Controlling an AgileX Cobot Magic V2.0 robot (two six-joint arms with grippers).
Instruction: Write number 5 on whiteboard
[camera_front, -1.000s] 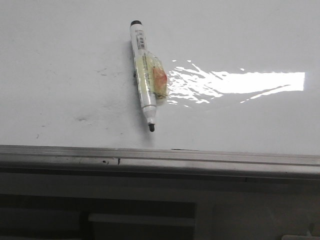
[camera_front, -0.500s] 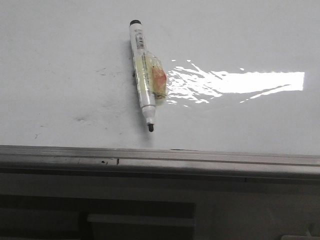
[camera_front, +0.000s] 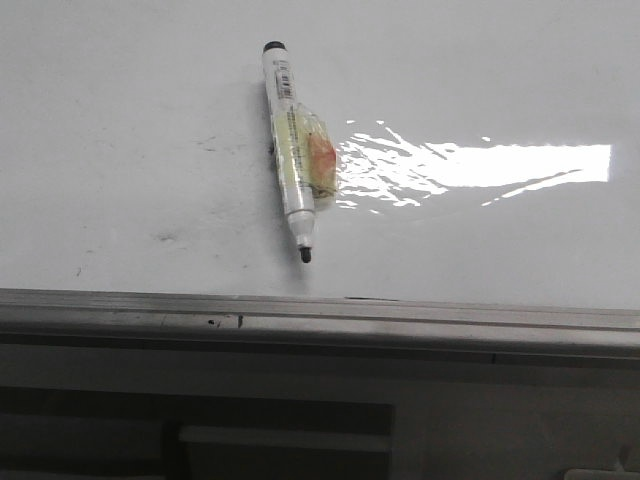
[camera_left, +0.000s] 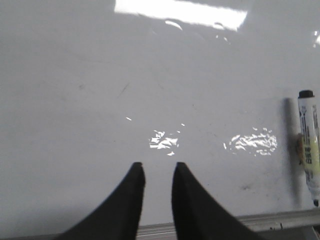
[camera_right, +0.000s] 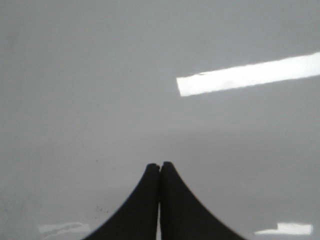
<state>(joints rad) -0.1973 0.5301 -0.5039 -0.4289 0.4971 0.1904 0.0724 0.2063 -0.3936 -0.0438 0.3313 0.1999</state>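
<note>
The whiteboard (camera_front: 120, 120) is large, glossy and white, with faint grey smudges and a bright glare patch. No number 5 shows on it. A white marker (camera_front: 289, 150) with a black cap end, a black tip and yellowish tape round its middle lies on the board, tip toward the near edge. It also shows in the left wrist view (camera_left: 310, 145). My left gripper (camera_left: 156, 167) is open and empty, over bare board to the left of the marker. My right gripper (camera_right: 160, 165) is shut and empty over bare board (camera_right: 100, 75). Neither gripper shows in the front view.
A grey metal edge strip (camera_front: 320, 318) runs along the board's near side, also seen in the left wrist view (camera_left: 280, 220). A dark frame lies below it (camera_front: 280, 430). Small dark specks (camera_front: 165, 237) mark the board left of the marker.
</note>
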